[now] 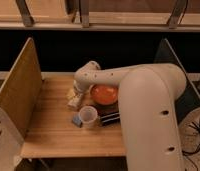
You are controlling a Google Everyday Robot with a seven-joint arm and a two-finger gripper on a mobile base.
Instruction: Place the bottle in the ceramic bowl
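Observation:
The orange-red ceramic bowl (pixel 104 93) sits on the wooden table (pixel 48 130), near its middle. The pale cream bottle (pixel 73 101) lies just left of the bowl, on the table. My white arm reaches in from the front right and bends over the bowl's far side. My gripper (pixel 77 93) hangs down at the arm's left end, right over the bottle and at its upper end. The arm's wrist hides most of the gripper.
A translucent whitish plastic cup (pixel 88 115) stands in front of the bowl. A black bar (pixel 109 117) lies to the cup's right and a small blue object (pixel 76 121) to its left. A wooden panel (pixel 17 95) walls the table's left side, a dark panel (pixel 168 57) its right.

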